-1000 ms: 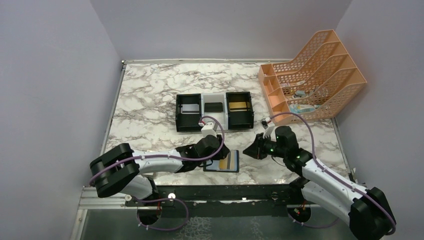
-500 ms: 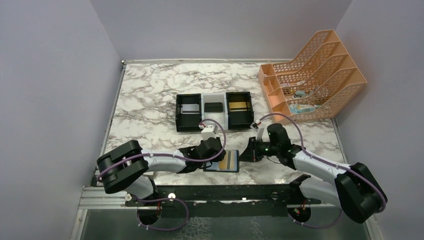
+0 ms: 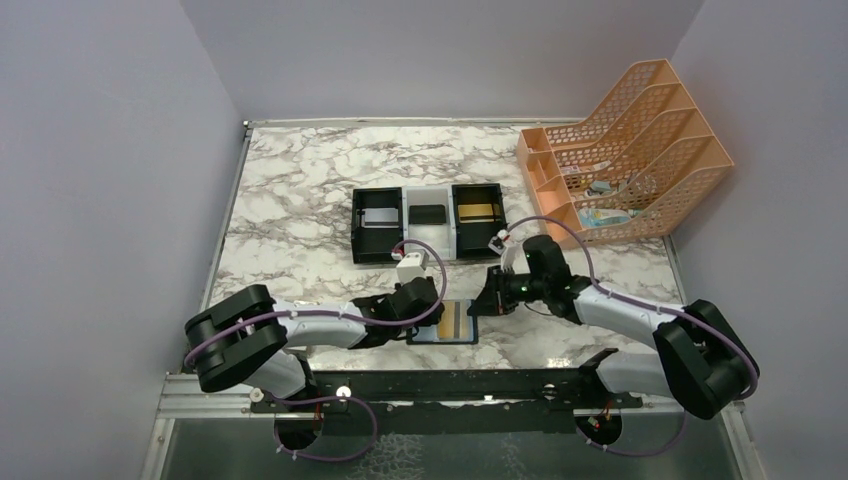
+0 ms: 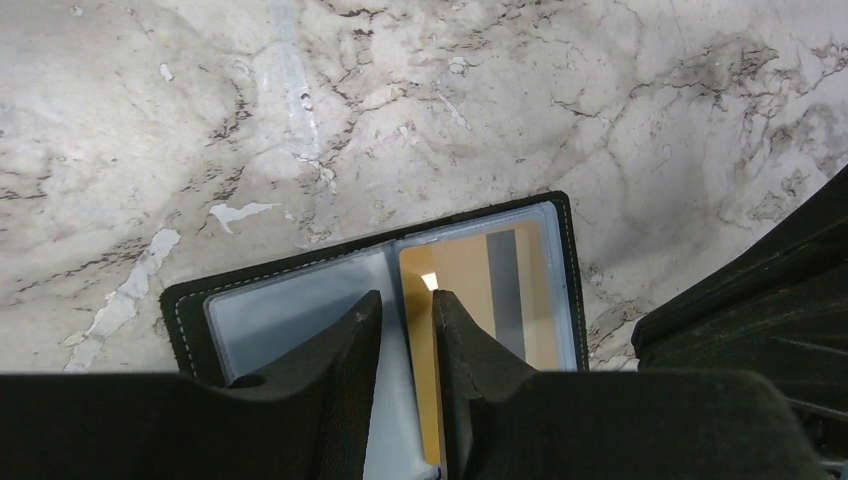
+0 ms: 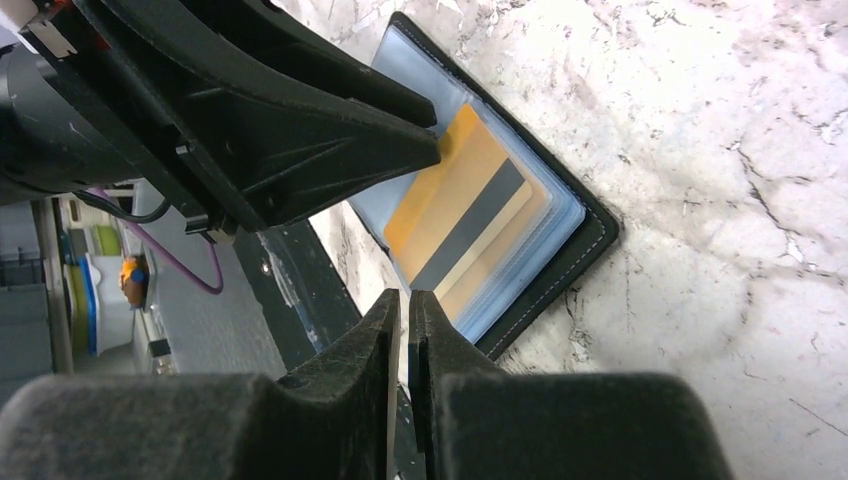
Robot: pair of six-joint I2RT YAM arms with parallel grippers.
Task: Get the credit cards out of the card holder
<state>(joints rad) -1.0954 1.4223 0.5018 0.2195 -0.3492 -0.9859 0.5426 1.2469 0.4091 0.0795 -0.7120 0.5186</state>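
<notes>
The card holder [image 3: 447, 324] lies open and flat near the table's front edge, a black bifold with bluish-grey pockets [image 4: 275, 312]. A gold-tan credit card with a dark stripe [image 4: 470, 280] sits in its right pocket [image 5: 462, 195]. My left gripper [image 3: 431, 312] is low over the fold, jaws a narrow gap apart [image 4: 405, 300]. One fingertip is over the left pocket and the other over the gold card's inner edge, with nothing clamped between them. My right gripper [image 3: 481, 305] is shut and empty [image 5: 404, 296], just off the holder's right edge [image 5: 590, 232].
A black-white-black three-compartment tray [image 3: 428, 245] stands behind the holder, with a grey card in its left bay and a gold one in its right bay. An orange file rack [image 3: 630, 150] fills the back right. The table's front edge and the metal rail [image 3: 430, 385] are just below the holder.
My right gripper has moved left and forward, from clear of the holder to its right edge. The left jaws have narrowed slightly over the fold. The holder has not moved.
</notes>
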